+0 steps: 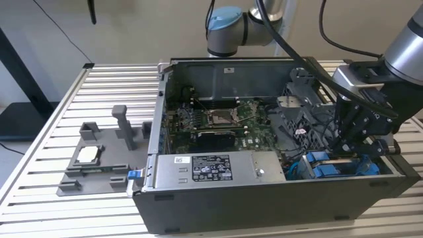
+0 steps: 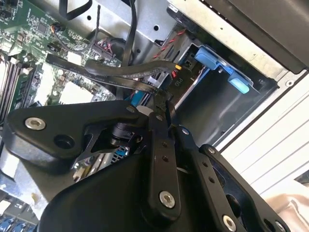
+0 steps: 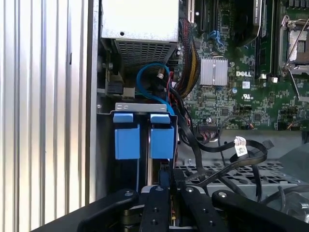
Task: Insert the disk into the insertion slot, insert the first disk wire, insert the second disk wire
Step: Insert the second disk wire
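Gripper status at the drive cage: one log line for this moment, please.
gripper: inside case, over drive cage | fingers: shut on flat black cable | blue carriers: seated in cage

Silver arm with blue-capped joint, black cables, black screw-studded claw.

The computer case is dark grey outside, with a green motherboard inside and a silver power supply bearing a black-and-white label. Bright blue carrier tabs sit in the grey metal drive cage; a blue cable loops just beside it, near black flat cables and a red-and-black twisted wire. The gripper is matte black with silver screws. The table is pale, ribbed aluminium, carrying a grey fixture.
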Available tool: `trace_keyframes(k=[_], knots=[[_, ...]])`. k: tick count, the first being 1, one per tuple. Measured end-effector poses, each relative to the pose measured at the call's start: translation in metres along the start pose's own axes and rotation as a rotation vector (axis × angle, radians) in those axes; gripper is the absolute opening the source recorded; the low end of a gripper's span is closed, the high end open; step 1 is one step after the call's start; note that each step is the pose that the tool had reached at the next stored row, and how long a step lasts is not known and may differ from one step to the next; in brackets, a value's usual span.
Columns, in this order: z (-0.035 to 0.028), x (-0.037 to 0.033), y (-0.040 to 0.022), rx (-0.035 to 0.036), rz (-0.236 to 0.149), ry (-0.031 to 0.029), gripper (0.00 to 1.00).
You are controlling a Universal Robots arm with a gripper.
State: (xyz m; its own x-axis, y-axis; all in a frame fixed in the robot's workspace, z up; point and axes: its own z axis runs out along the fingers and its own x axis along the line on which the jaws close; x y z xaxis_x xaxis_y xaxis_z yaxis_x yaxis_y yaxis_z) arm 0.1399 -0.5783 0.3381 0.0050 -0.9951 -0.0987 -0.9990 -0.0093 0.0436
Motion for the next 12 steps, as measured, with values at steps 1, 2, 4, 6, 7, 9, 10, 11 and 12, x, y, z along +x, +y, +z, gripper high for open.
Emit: trace_keyframes(k=[1,2,4,6,7,9,10,11,12], knots=[[0.0,0.0,0.0,0.0,0.0,0.0001,0.15],[0.0001,0.0,0.0,0.0,0.0,-0.0001,0.15],[0.0004,0.0,0.0,0.0,0.0,-0.0005,0.15],[0.0004,0.0001,0.0,0.0001,0.0,-0.0005,0.15],[0.0005,0.0,0.0,0.0001,0.0,-0.0006,0.15],[0.0008,0.0001,-0.0001,0.0001,0.0,-0.0012,0.17],[0.0008,0.0001,0.0,0.0001,0.0,-0.001,0.17],[-0.0007,0.0,0.0,0.0,0.0,-0.0005,0.24],[-0.0036,-0.0004,0.0001,0.0,0.0,-0.0007,0.24]])
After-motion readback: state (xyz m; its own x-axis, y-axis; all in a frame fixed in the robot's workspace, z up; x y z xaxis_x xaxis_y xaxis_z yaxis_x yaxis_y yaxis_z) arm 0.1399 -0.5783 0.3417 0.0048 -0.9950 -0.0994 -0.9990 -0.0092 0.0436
